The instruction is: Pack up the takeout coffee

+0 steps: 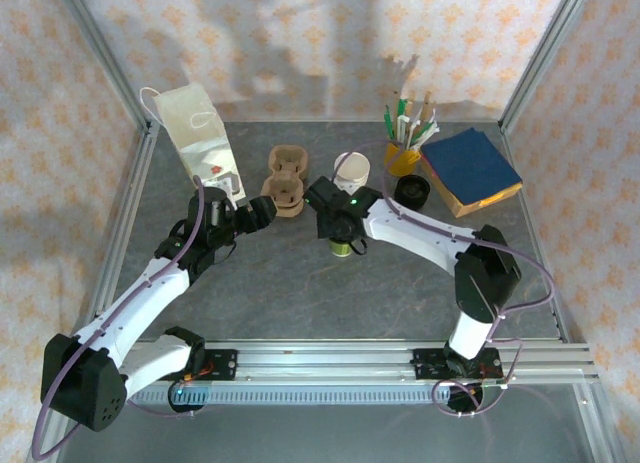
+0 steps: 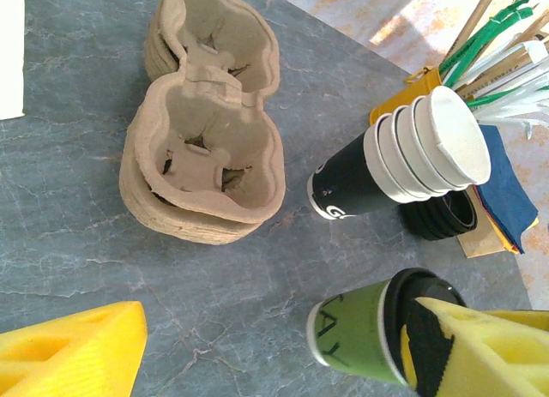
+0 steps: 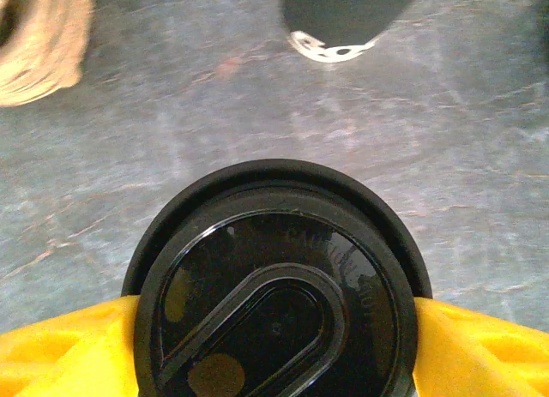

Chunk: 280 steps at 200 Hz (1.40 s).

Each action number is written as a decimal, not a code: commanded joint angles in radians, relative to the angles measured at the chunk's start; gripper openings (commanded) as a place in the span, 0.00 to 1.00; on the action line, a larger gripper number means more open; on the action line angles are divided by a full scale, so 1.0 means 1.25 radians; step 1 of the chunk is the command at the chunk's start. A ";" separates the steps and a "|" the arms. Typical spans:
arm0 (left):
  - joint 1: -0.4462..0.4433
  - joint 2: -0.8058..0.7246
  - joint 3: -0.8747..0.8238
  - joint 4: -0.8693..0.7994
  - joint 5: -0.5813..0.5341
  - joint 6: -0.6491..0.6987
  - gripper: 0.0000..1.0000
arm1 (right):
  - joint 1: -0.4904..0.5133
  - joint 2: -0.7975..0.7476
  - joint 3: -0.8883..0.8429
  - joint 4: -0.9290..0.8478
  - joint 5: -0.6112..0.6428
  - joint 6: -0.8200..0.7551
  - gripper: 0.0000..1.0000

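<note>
Takeout coffee, a small pale-green paper cup with a round black plastic lid [image 2: 352, 333]: on the grey marbled tabletop [image 1: 300, 293], at 6 o'clock from the stack of white paper cups [image 1: 352, 170]. We note the right pincer [image 3: 276, 328] grasping its lid, and the left pincer [image 1: 264, 212] released, empty.

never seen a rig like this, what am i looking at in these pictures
Two robot arms, left and right, are bolted at a grey table's near edge, each ending in a yellow two-finger gripper. One picture looks down from above; the other two come from cameras on the wrists. On the table: a white paper bag, stacked brown pulp cup carriers, a stack of lidless white cups, a yellow cup of sticks and straws, black lids, blue napkins. The left gripper is open and empty. The fingers of the right gripper flank the round black lid of the pale green paper coffee cup; whether they grip yet is unclear.
</note>
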 commanded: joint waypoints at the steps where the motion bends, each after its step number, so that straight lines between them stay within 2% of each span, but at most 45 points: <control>1: 0.009 -0.006 0.000 0.004 -0.002 0.024 0.81 | -0.063 -0.059 -0.062 -0.024 0.052 -0.011 0.75; 64: 0.011 -0.010 -0.004 -0.003 0.002 0.019 0.81 | -0.274 -0.178 -0.201 0.047 0.052 -0.065 0.75; 141: 0.011 -0.013 0.010 -0.017 0.004 0.019 0.81 | -0.512 -0.197 -0.233 0.116 0.063 -0.118 0.76; 169: 0.011 -0.016 0.009 -0.021 0.001 0.022 0.81 | -0.590 -0.199 -0.249 0.147 0.026 -0.134 0.76; 215: 0.012 -0.006 0.005 -0.012 0.006 0.018 0.81 | -0.636 -0.195 -0.251 0.162 0.020 -0.141 0.76; 280: 0.012 -0.004 0.009 -0.015 0.008 0.018 0.81 | -0.641 -0.185 -0.251 0.157 0.000 -0.142 0.81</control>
